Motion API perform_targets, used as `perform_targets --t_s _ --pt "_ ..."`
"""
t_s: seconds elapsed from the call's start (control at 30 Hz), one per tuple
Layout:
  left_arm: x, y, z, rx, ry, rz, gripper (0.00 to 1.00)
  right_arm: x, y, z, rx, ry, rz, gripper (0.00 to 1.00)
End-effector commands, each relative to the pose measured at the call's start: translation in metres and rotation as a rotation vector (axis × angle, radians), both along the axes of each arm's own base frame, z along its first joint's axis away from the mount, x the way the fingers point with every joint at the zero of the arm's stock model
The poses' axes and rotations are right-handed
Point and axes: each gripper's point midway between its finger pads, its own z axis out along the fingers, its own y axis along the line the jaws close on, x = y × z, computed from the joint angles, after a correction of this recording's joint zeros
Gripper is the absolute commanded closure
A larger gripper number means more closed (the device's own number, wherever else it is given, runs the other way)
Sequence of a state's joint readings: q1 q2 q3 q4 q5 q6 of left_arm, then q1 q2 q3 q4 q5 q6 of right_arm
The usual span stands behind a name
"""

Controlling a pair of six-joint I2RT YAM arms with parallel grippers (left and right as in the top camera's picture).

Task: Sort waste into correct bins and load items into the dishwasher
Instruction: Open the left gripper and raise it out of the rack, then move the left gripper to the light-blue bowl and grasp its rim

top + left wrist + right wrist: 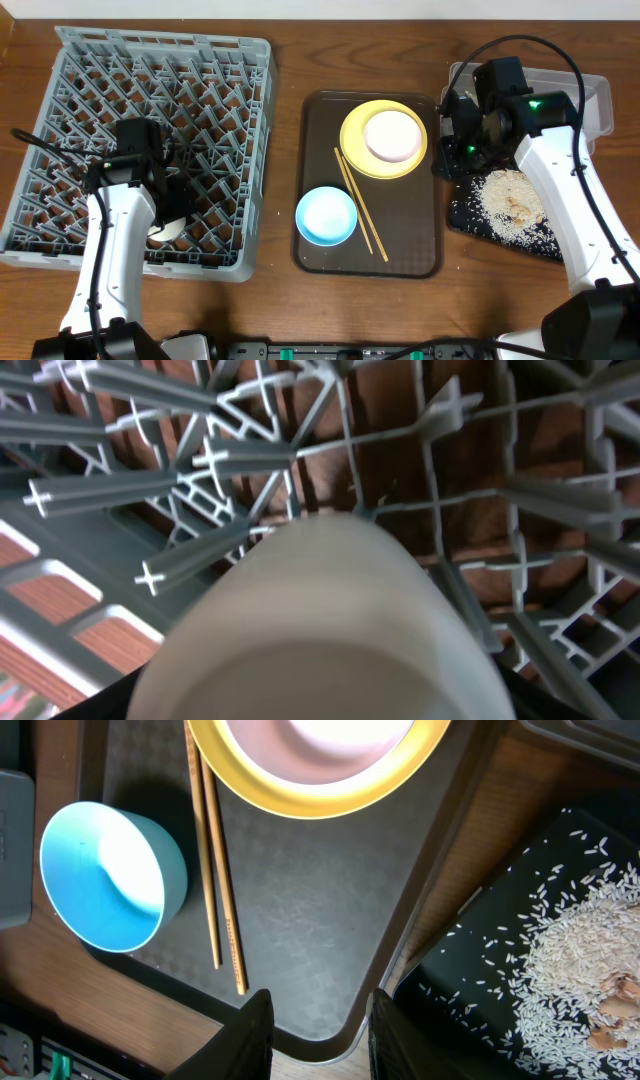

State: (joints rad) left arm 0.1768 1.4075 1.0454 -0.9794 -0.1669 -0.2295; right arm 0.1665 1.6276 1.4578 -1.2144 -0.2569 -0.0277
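Observation:
The grey dish rack (80,60) (430,460) fills the left of the table. My left gripper (160,215) is low inside it, shut on a white cup (165,232) (320,620) that lies among the pegs and hides the fingers. The yellow plate (355,150) (300,805) carries a white bowl (393,135) (320,740). The light blue bowl (326,215) (110,875) and the chopsticks (360,205) (215,870) lie beside it. My right gripper (450,150) (320,1010) hangs open and empty over the brown tray's corner.
The plate, bowls and chopsticks rest on a dark brown serving tray (410,250) (320,920). To its right, the black tray (470,215) (470,980) holds a heap of rice (510,200) (580,950). A clear tub (600,95) stands behind it under the right arm.

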Motion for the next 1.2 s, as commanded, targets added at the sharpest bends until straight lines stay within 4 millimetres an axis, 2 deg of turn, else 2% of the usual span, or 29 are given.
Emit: perform_targets --t_s 0.0,0.07,0.3,0.4,0.53,0.63,0.73,0.8,0.87,1.0,1.07,1.17 --pt "-0.004 0.001 0.000 0.005 0.009 -0.003 0.19 0.004 -0.001 0.010 0.002 -0.036 0.006 0.71" --pt "-0.004 0.001 0.003 0.007 -0.003 -0.003 0.14 0.004 -0.001 0.010 0.001 -0.036 0.006 0.70" --pt "-0.007 -0.001 0.018 0.007 -0.060 -0.005 0.11 0.004 -0.001 0.010 0.001 -0.036 0.006 0.70" --pt "-0.005 -0.013 0.026 -0.055 -0.113 -0.019 0.10 0.004 -0.001 0.010 0.001 -0.036 0.006 0.70" --pt "0.010 -0.051 0.048 -0.252 -0.273 -0.084 0.09 0.002 -0.002 0.010 -0.004 -0.029 0.004 0.68" --pt "0.026 -0.081 0.072 -0.380 -0.413 -0.181 0.09 0.003 -0.005 0.009 -0.017 -0.024 -0.022 0.62" --pt "0.037 -0.101 0.093 -0.391 -0.513 -0.275 0.08 0.002 -0.007 0.011 -0.017 -0.025 -0.029 0.58" --pt "0.040 -0.116 0.100 -0.391 -0.541 -0.336 0.07 0.001 -0.011 0.016 -0.017 -0.028 -0.045 0.56" --pt "0.042 -0.135 0.101 -0.404 -0.545 -0.390 0.04 0.002 -0.020 0.023 -0.023 -0.038 -0.092 0.53" --pt "0.039 -0.166 0.088 -0.371 -0.481 -0.481 0.03 0.006 -0.044 0.040 -0.020 -0.079 -0.177 0.49" --pt "0.036 -0.191 0.083 -0.399 -0.456 -0.555 0.03 0.006 -0.055 0.044 -0.019 -0.087 -0.222 0.43" --pt "0.032 -0.221 0.078 -0.428 -0.436 -0.646 0.03 0.002 -0.074 0.047 -0.017 -0.079 -0.281 0.21"
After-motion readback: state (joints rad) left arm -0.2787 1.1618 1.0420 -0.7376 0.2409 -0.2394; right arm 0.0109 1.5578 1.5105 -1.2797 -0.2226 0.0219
